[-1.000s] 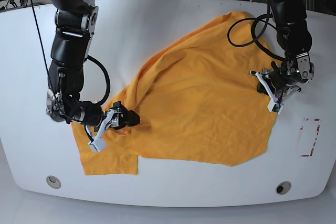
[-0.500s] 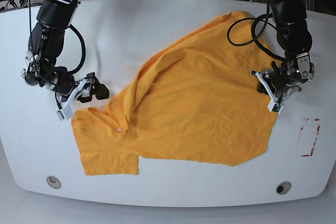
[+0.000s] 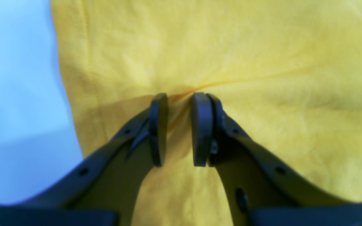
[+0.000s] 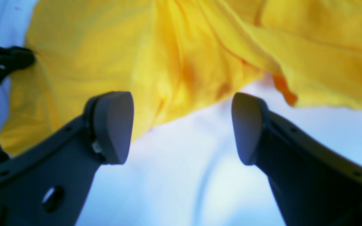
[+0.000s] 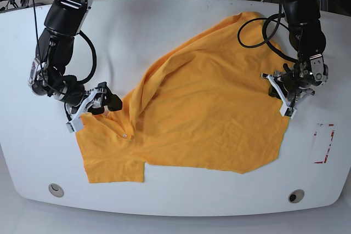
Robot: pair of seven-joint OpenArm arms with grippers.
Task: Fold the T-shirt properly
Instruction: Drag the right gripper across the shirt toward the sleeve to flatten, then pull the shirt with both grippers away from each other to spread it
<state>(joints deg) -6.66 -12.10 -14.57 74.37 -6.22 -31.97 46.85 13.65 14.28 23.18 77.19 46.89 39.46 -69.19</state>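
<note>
shirt [image 5: 208, 113] lay spread and rumpled across mid tabletop [image 5: 164, 26], no fold made. left claw [image 3: 179, 103] pinched its hem, frame right; right claw [image 4: 181, 125] apart, frame left.

- The T-shirt [image 5: 203, 108] sprawls across the middle of the table [image 5: 164, 31], from the far right edge to the near left corner.
- Bare table lies open along the far left, the left edge and the near strip.
- The right gripper [image 5: 94, 107] stands at the shirt's left edge, the left gripper [image 5: 285, 92] on its right edge.
- A red-marked label [image 5: 323, 143] lies near the right rim.
</note>
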